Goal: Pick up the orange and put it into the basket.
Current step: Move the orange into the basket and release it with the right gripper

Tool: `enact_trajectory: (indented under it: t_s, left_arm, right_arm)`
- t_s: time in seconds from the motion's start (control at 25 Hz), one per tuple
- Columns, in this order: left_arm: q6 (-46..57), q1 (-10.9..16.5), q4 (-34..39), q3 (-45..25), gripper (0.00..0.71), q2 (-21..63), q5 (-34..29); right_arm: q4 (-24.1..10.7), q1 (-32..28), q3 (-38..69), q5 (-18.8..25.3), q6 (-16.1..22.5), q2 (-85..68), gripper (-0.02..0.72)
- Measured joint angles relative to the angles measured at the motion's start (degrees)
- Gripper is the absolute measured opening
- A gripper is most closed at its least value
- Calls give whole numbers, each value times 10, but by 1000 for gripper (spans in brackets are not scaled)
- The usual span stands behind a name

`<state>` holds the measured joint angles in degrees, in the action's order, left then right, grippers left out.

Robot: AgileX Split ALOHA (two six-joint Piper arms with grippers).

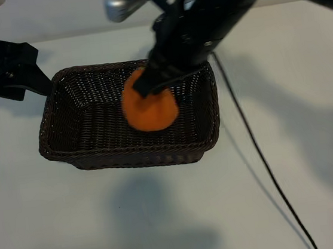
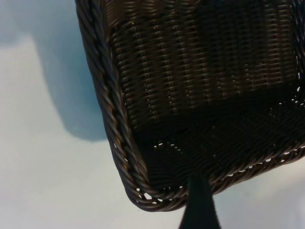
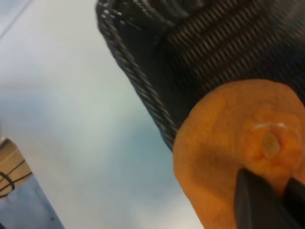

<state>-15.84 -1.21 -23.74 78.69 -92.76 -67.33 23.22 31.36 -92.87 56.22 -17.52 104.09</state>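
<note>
The orange (image 1: 150, 111) hangs over the right half of the dark wicker basket (image 1: 128, 159), well above its floor. My right gripper (image 1: 150, 84) comes down from the back right and is shut on the fruit's upper side. In the right wrist view the orange (image 3: 224, 157) fills the lower right of the frame, and the gripper (image 3: 274, 183) pinches it beside the stem bump, with the basket (image 3: 143, 86) behind. My left gripper (image 1: 38, 79) stands open at the basket's far left corner. Its one visible finger (image 2: 200, 205) crosses the basket's rim (image 2: 109, 95).
A black cable (image 1: 260, 156) runs over the white table from the basket's right side to the front edge. A silver part (image 1: 119, 3) of the right arm hangs behind the basket. Bare table lies in front of the basket and to its right.
</note>
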Motion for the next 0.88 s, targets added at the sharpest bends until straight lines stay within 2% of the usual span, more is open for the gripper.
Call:
enact_trajectory:
  t_s: [0.16,0.4,0.88]
  left_arm:
    - [0,0,0,0,559,0,0]
    - [0,0,0,0,559,0,0]
    - [-1,0,0,0,559,0,0]
  right_arm:
    - [-1,7,-16,2,1,14,43]
    - [-36,7,-18,-3,1,14,43]
    - [-59,7,-19,-43,1,40,43]
